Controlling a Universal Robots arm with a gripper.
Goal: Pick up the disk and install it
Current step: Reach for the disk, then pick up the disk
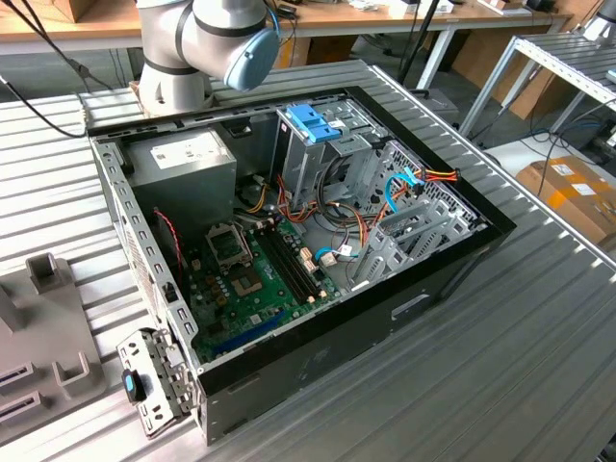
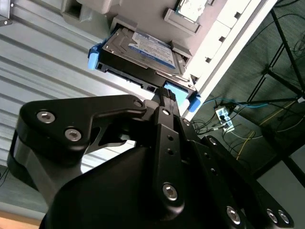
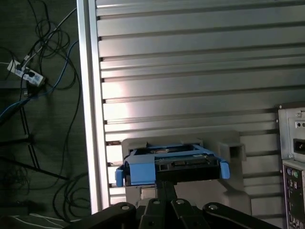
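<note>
Open case [image 1: 423, 289] on table [image 1: 500, 366]; power-supply box [image 1: 188, 164] in back corner, exterior view's left, motherboard [image 1: 245, 279] before it. Both wrist views: disk [image 2: 143, 50] [image 3: 171, 162] in holder [image 3: 231, 150], near table edge.

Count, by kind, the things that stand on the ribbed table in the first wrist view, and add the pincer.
Disk: 1
Grey holder: 1
Computer case: 1
Pincer: 1
Total: 4
</note>
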